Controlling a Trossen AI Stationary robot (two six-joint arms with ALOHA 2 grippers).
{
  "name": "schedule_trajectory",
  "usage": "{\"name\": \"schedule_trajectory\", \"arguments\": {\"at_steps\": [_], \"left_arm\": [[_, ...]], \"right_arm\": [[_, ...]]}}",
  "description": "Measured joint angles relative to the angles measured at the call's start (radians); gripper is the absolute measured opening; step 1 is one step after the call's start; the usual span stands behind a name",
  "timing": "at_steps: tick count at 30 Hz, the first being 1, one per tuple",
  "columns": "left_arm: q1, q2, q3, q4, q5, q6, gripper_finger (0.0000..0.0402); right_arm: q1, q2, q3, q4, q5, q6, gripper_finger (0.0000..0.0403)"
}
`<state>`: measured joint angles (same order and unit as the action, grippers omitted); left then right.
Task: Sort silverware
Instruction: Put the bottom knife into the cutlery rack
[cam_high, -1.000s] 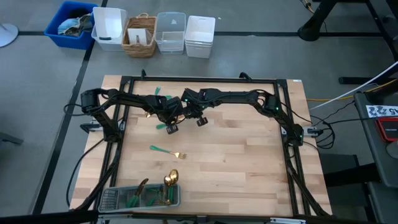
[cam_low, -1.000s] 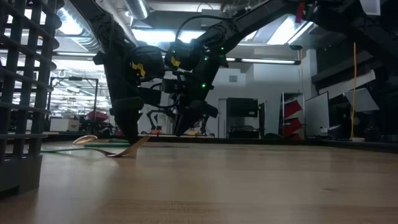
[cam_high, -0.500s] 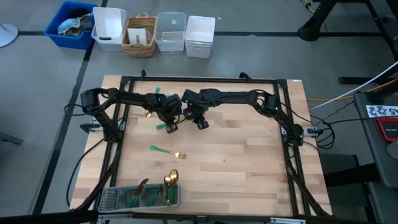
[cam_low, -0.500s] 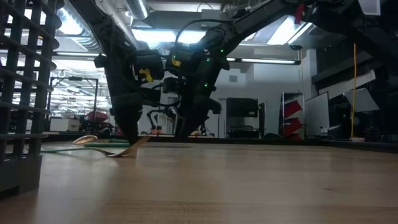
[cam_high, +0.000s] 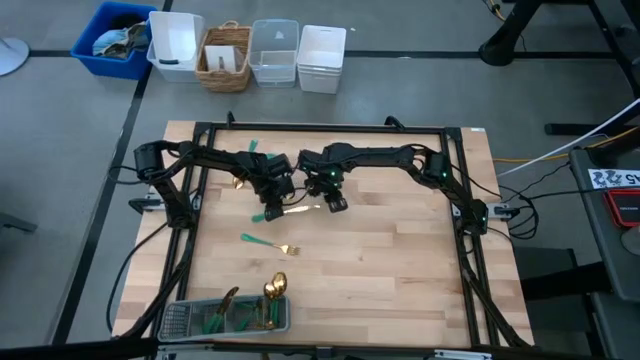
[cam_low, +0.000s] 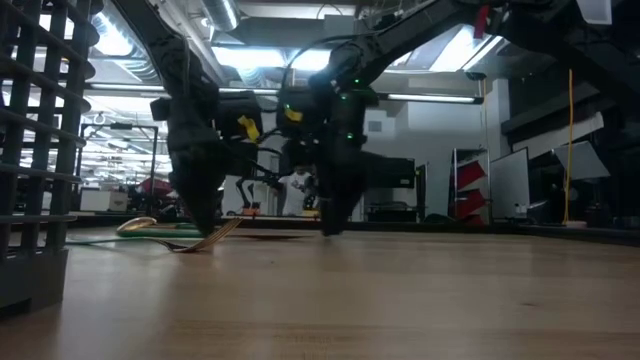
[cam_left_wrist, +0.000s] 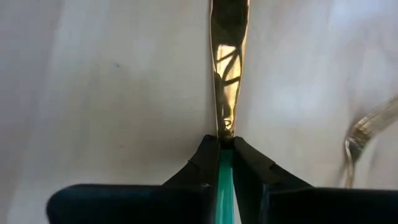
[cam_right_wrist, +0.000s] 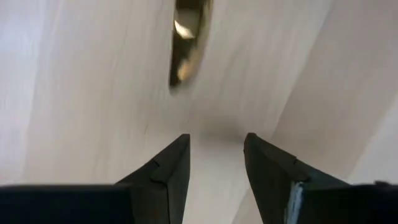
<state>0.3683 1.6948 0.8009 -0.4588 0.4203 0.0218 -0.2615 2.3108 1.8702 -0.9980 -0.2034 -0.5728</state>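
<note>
A knife (cam_high: 295, 210) with a teal handle and a gold blade is at the table's middle, with my left gripper (cam_high: 272, 200) shut on it. My right gripper (cam_high: 337, 204) stands open just right of the blade's tip (cam_right_wrist: 186, 43) and touches nothing. A fork (cam_high: 272, 244) lies flat on the wood nearer the front. Two more pieces of silverware (cam_high: 245, 165) lie under the left arm toward the far edge. The grey mesh tray (cam_high: 175, 320) at the near left holds several pieces. My left gripper pinches the knife's teal handle (cam_left_wrist: 225, 167) between its two fingers, right where it meets the gold blade (cam_left_wrist: 229, 68). The fingers slant down from above. The blade points toward the table's right; whether the knife rests on the wood I cannot tell.
Beyond the table's far edge stand a blue bin (cam_high: 118, 38), a white bin (cam_high: 176, 45), a wicker basket (cam_high: 225, 58) and two more tubs (cam_high: 298, 55). A black frame (cam_high: 320, 130) runs around the tabletop. Bare wood lies right of centre (cam_high: 400, 260).
My right gripper has moved away from the left one, toward the table's right and near edges. The knife's gold blade now shows between the two grippers. My left gripper has moved a little toward the table's near edge and turned at the wrist, still shut on the handle.
</note>
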Motion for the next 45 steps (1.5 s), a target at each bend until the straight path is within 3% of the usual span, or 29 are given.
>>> {"name": "schedule_trajectory", "arguments": {"at_steps": [5,16,24,27,37,45], "left_arm": [[0.000,0.001,-0.001,-0.001,0.069,0.011,0.0023],[0.000,0.001,-0.001,0.002,0.157,0.022,0.0026],[0.000,0.000,0.001,0.005,0.193,0.041,0.0028],[0.000,0.000,0.001,0.006,0.230,0.049,0.0028],[0.001,-0.002,0.003,0.020,0.312,0.056,0.0029],[0.001,-0.003,0.004,0.134,0.466,0.034,0.0029]], "right_arm": [[0.000,0.000,0.000,-0.127,0.055,0.001,0.0150],[-0.002,0.000,0.000,-0.264,0.051,-0.017,0.0150],[-0.003,-0.002,0.000,-0.391,-0.137,-0.112,0.0150],[-0.003,-0.019,0.000,-0.436,-0.130,-0.117,0.0150],[-0.074,-0.195,0.001,-0.457,-0.059,-0.078,0.0150],[-0.169,-0.359,0.001,-0.454,-0.061,-0.034,0.0150]]}}
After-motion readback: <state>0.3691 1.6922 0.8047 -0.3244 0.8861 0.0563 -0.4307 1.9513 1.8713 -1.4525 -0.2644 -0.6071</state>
